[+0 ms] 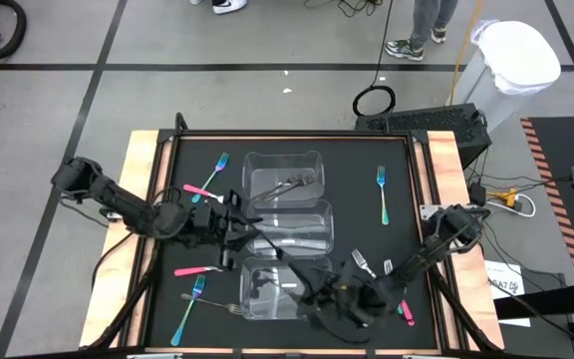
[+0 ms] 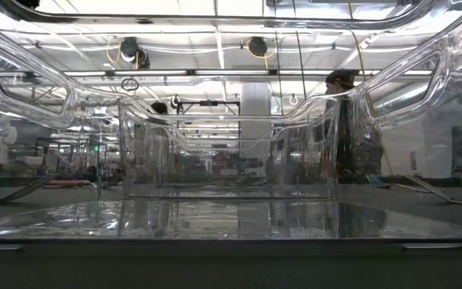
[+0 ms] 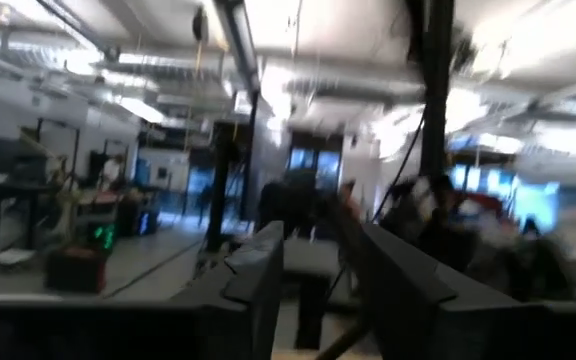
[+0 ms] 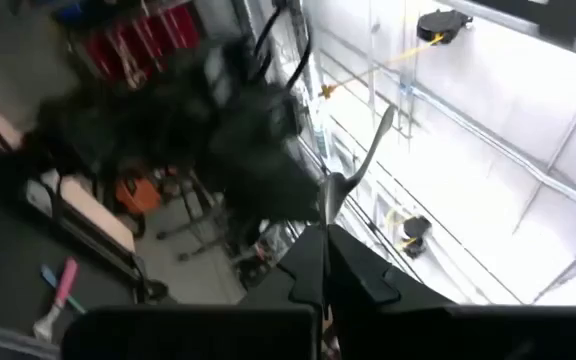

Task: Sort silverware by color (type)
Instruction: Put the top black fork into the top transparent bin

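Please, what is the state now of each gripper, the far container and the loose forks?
left gripper: open, holding nothing.
right gripper: shut on a grey fork.
far container: holds dark forks.
pink fork: lying loose on the table, left of the containers.
teal fork: lying loose on the table, right of the containers.

Left wrist cam is mostly pointed out at the room: bright ceiling lights (image 3: 148,108), a dark vertical pole (image 3: 435,90), blurry workstations way back. The left pincer (image 3: 313,280) has its two dark fingers (image 3: 258,275) apart, nothing visible between them.
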You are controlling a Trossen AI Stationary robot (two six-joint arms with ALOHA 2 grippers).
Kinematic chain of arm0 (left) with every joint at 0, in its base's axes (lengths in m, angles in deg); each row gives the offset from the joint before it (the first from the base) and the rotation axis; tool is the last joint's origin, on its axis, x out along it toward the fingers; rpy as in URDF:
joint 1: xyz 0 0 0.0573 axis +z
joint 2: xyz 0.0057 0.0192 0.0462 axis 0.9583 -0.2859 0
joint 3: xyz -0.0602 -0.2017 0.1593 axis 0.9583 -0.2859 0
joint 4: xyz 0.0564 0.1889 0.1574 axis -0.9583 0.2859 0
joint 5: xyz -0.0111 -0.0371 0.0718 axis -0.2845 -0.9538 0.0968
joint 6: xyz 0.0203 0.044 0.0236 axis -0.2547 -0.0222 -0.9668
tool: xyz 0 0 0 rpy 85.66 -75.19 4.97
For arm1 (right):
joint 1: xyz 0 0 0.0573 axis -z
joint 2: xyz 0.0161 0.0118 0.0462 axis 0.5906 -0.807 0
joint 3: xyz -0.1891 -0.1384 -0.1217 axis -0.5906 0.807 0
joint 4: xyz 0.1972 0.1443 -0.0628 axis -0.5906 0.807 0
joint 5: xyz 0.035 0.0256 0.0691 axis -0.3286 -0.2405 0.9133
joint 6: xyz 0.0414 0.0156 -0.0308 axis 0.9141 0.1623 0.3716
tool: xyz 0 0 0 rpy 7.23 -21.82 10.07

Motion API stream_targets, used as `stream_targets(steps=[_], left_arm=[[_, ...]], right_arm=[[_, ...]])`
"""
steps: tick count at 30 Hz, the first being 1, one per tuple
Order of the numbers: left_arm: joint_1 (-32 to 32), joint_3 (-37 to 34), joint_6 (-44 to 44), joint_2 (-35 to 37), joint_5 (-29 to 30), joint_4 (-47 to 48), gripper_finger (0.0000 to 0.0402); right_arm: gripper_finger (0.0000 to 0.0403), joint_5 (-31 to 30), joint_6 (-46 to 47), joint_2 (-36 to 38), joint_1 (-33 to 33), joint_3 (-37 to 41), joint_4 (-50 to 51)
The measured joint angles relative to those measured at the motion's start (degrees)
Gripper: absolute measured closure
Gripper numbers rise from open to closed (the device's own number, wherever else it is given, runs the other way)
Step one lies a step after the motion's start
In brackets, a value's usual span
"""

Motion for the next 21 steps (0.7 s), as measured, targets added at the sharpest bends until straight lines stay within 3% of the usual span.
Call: stream_targets(steps=[12,21], left_arm=[[-0.6,0.0,-7.2,14.2,0.6,26.2,0.0267],[-1.9,0.0,-7.9,18.7,1.5,32.4,0.0267]], right_arm=[[0.0403,-4.6,1.7,7.6,-8.3,0.1,1.0],[0.0403,-5.6,7.7,21.3,-10.3,5.8,11.4]])
